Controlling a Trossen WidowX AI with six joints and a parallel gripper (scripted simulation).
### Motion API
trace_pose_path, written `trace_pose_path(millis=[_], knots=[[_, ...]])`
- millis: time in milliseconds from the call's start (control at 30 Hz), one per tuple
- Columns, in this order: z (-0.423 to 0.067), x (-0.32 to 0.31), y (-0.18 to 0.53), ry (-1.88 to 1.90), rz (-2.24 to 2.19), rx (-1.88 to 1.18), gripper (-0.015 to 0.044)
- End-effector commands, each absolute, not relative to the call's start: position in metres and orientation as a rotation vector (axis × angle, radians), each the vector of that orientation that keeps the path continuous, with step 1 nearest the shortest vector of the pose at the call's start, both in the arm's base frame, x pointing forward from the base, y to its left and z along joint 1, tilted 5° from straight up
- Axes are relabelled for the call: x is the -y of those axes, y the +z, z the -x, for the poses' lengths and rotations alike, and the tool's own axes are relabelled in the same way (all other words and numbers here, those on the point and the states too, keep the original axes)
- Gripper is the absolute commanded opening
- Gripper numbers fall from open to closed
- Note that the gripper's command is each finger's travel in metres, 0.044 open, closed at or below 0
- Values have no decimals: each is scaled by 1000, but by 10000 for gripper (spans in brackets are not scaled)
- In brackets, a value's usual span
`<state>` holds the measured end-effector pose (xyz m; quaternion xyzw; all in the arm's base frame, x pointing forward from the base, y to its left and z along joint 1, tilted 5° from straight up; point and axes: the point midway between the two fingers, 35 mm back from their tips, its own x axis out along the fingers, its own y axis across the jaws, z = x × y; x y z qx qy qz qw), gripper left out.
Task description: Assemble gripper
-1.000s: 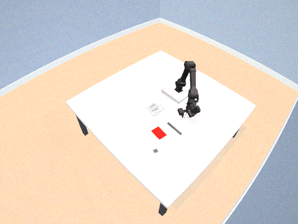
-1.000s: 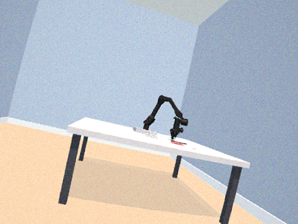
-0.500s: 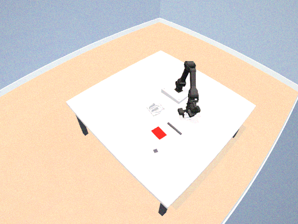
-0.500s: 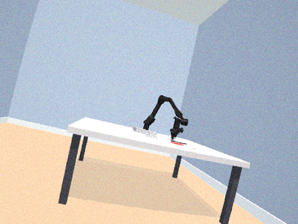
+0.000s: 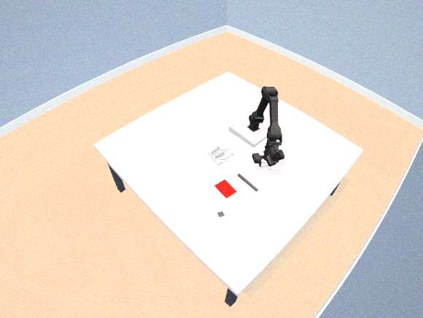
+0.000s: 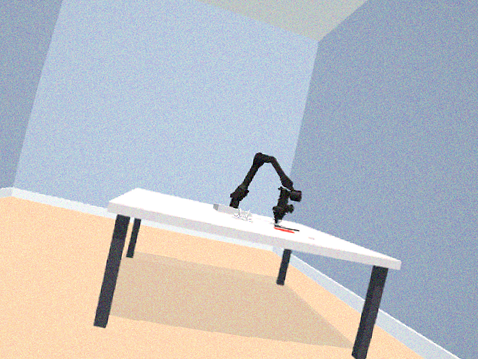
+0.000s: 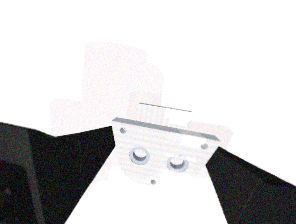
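White housing plate [image 5: 267, 167] [image 7: 159, 145] gripped between fingers of hand [image 5: 269, 164] [image 6: 278, 222] [image 7: 160, 136], long axis finger to finger. Gripper base [image 5: 219, 161] [image 6: 242, 220] apart on desk [image 5: 164, 146] [image 6: 174, 206], left of hand in top view. Next, probably: lift, carry leftward, align plate's holes above jaw stubs.

Held housing plate [image 7: 159, 145] within gripper [image 5: 268, 164] [image 6: 277, 223] [image 7: 164, 136] | from above, had on table [image 5: 175, 146] [image 6: 191, 226]: rod [image 5: 248, 182] [image 6: 291, 229] right of rectangle [image 5: 225, 188] [image 6: 284, 230], small square [image 5: 221, 214] [image 6: 311, 238] before rectangle

A black arm [image 6: 251, 175] bends above the white table [image 6: 250, 232].
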<state>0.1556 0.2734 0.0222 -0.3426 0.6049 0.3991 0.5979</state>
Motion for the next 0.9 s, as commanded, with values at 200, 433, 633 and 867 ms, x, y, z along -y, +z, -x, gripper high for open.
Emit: trace_pose_path(millis=[200, 433, 633, 867], knots=[[-159, -275, 54, 930, 788, -1395, 351], [-160, -273, 76, 930, 787, -1396, 351], [-159, -270, 93, 929, 787, -1398, 351], [-159, -270, 94, 929, 787, -1398, 351]])
